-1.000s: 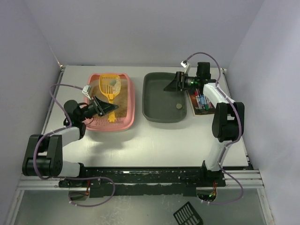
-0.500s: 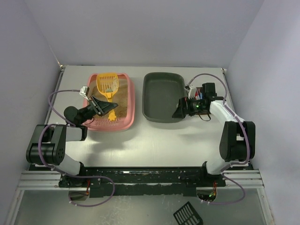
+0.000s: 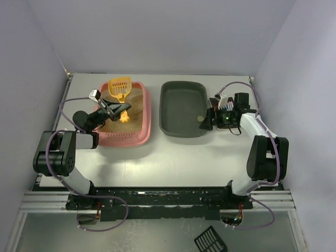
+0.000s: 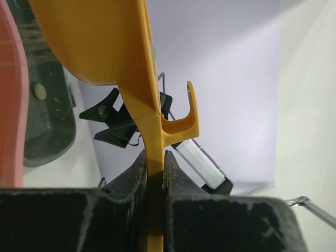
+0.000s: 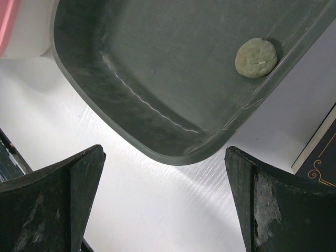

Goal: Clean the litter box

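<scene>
A white tabletop (image 3: pixel 173 157) carries two trays side by side: the pink litter box (image 3: pixel 148 113) on the left, with tan litter inside, and a dark grey tray (image 3: pixel 181 132) just to its right, set close, it seems, so that waste has only a short way to travel. The left arm (image 3: pixel 84 119) reaches in from the box's left side, and the left jaws are clenched hard on the handle of a yellow scoop (image 3: pixel 119 86). The scoop's slotted head is lifted clear of the litter over the far end of the box, probably so that loose grains can sift back down. Whether it carries a load cannot be made out from here. The right arm (image 3: pixel 252 123) is folded low at the near right corner of the grey tray, the right jaws spread wide and grasping nothing, apparently parked out of the scoop's path. One small greenish lump (image 5: pixel 256 57) lies on the grey tray's floor near that corner, which suggests that the sifting is under way and not finished.
</scene>
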You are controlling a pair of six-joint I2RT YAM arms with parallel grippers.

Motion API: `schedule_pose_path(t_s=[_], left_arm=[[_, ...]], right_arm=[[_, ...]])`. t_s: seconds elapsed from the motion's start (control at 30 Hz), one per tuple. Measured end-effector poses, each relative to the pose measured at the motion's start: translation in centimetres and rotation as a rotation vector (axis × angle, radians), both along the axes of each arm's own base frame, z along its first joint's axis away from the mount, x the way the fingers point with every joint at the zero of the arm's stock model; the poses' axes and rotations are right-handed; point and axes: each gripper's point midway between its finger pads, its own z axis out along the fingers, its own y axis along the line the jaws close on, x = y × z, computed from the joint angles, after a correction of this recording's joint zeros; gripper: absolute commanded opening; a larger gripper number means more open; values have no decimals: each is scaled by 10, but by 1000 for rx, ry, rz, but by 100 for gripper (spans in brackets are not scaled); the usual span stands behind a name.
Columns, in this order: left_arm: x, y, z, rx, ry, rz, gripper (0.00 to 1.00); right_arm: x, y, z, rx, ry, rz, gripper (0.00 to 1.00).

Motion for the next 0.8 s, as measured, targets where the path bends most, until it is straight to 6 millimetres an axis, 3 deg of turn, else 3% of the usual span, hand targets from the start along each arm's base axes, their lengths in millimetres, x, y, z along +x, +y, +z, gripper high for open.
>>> schedule_pose_path(t_s=[0.47,0.8], left_arm=[[5,-4,2,-105,177,-98,7],[-20,-13,11,122,-88,-156,7]], right_arm=[[1,-1,-2,-9,1,-6,100],[3,-3,-2,-17,-5,-11,100]])
